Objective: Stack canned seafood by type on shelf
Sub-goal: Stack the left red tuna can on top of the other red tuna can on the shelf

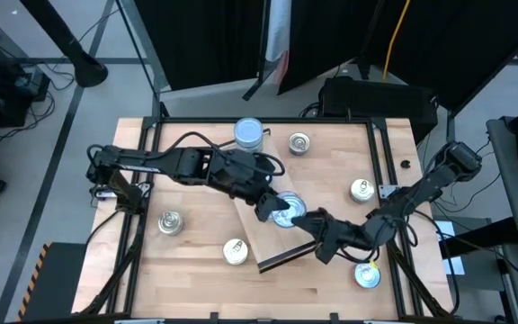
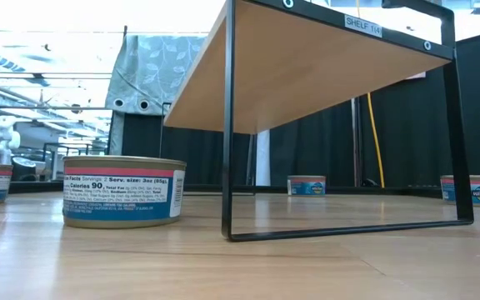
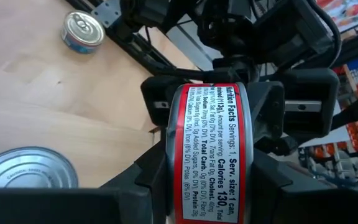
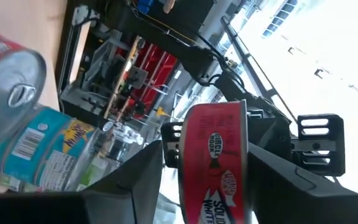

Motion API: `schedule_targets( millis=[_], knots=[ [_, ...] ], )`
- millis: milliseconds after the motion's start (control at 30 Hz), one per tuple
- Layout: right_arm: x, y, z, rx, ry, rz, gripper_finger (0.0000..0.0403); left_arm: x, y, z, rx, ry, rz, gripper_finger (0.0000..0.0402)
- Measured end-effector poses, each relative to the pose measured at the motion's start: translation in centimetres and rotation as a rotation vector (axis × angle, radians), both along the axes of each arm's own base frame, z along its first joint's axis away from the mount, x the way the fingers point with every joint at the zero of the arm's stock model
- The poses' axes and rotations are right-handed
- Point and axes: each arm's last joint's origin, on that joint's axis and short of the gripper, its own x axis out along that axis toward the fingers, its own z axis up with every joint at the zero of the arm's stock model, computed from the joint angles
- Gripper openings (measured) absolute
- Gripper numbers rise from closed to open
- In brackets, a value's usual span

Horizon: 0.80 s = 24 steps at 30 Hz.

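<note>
Over the middle of the table, just toward four o'clock, my left gripper (image 1: 270, 209) and right gripper (image 1: 318, 228) meet above the shelf (image 1: 257, 236). My left fingers (image 3: 132, 190) are clenched on the red-labelled tin (image 3: 210, 155), holding it lid up by its top and bottom faces. I judge that leaves part of the flat faces free for the other gripper. My right gripper brackets the same tin, but I cannot tell whether it grips.

The shelf seems to carry one silver-topped tin (image 1: 287, 214), right beside the held one, and a blue stack at twelve. The rest sit on the tabletop: singles at one (image 1: 299, 142), three (image 1: 361, 190), five (image 1: 367, 274), six (image 1: 235, 251) and eight (image 1: 170, 222).
</note>
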Motion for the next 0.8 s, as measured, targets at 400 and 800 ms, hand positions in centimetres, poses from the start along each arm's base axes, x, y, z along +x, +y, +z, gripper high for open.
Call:
schedule_targets(
  millis=[400, 800],
  knots=[
    [0.23, -0.49, 0.28, -0.058, -0.007, -0.026, 0.0119, -0.09, -0.34, 0.04, 0.007, -0.001, 0.044, 0.0145],
    [0.25, -0.56, 0.2, -0.012, -0.012, -0.037, 0.0123, -0.46, -0.71, 0.29, 0.076, -0.016, 0.159, 0.0265]
  ],
)
